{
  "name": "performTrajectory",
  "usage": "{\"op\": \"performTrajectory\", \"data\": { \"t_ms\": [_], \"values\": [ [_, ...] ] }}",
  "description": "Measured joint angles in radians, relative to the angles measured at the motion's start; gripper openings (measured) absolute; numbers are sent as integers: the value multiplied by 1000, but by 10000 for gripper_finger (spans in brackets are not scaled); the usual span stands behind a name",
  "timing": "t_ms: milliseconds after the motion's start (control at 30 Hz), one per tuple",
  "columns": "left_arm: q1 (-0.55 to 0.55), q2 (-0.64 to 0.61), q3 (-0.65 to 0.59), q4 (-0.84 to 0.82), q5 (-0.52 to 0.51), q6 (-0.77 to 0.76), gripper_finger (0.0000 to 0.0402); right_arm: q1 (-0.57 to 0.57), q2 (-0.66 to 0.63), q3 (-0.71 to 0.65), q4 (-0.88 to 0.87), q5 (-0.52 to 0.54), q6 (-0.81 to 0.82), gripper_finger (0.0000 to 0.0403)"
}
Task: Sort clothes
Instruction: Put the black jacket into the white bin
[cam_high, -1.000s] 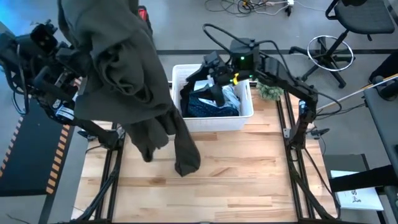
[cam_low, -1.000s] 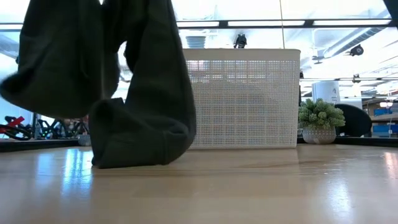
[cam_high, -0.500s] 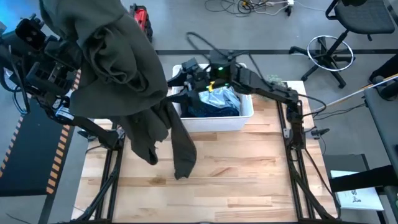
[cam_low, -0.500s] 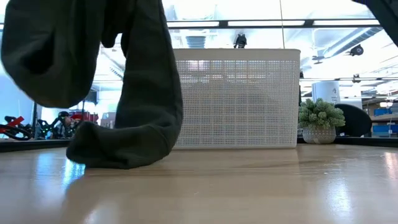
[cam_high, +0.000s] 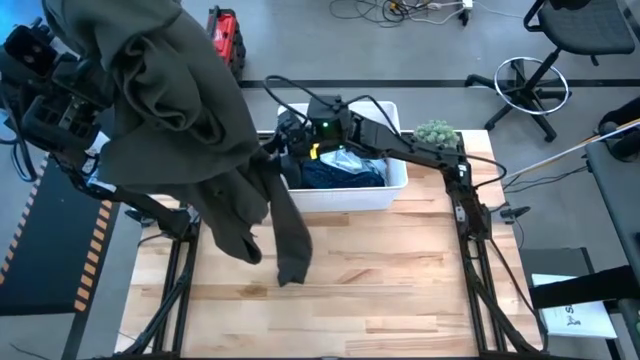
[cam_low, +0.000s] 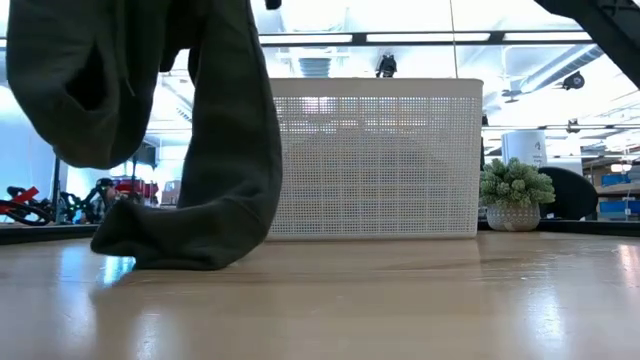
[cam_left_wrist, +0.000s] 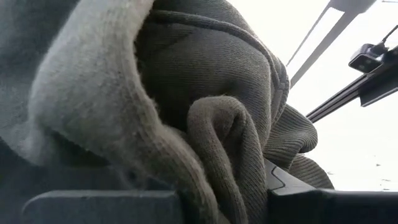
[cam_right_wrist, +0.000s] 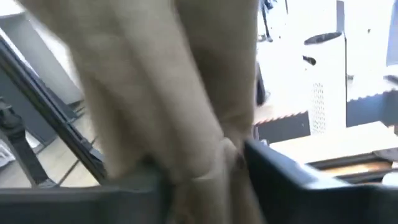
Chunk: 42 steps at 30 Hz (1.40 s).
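Light: bright – long ceiling lamps (cam_low: 400, 38) shine behind the basket (cam_low: 375, 160).
Glare: pale shine on the table (cam_low: 400, 300).
Shadows: the olive-grey top (cam_low: 150, 120) looks nearly black against the light.
Blur: right wrist view smeared – left wrist view sharp close up.

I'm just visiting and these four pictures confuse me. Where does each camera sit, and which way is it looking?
High view: overhead, looking down on the table, both arms, basket.
Low view: at tabletop height, facing the basket and hanging olive top.
Left wrist view: fabric fills it, dark fingers below.
Right wrist view: blurred fabric between its fingers.
All four show the top.
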Motion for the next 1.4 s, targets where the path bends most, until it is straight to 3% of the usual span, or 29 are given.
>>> {"op": "performTrajectory", "data": {
  "t_ms": [100, 167, 400, 667, 967, 1167, 1400],
  "values": [
    [0, -5, 0, 7, 9, 19, 46, -5, -15, 0, 8, 2, -20, 56],
    [0, -8, 0, 9, 9, 38, 46, -8, -20, 1, 9, 3, -32, 19],
    [0, -2, 0, 11, 9, 83, 46, -23, -77, 13, -14, 50, -29, 4],
    [17, 26, 1, 78, 0, 192, 46, -50, -219, 15, 2, 249, -98, 1],
    [172, 98, 0, 176, -12, 257, 46, -105, -337, 16, 53, 438, -215, 1],
    [349, 154, 0, 279, 130, 190, 46, -159, -357, 16, 106, 473, -266, 0],
    [582, 251, 0, 438, 333, -124, 46, -225, -361, 15, 159, 497, -309, 0]
  ]
}}
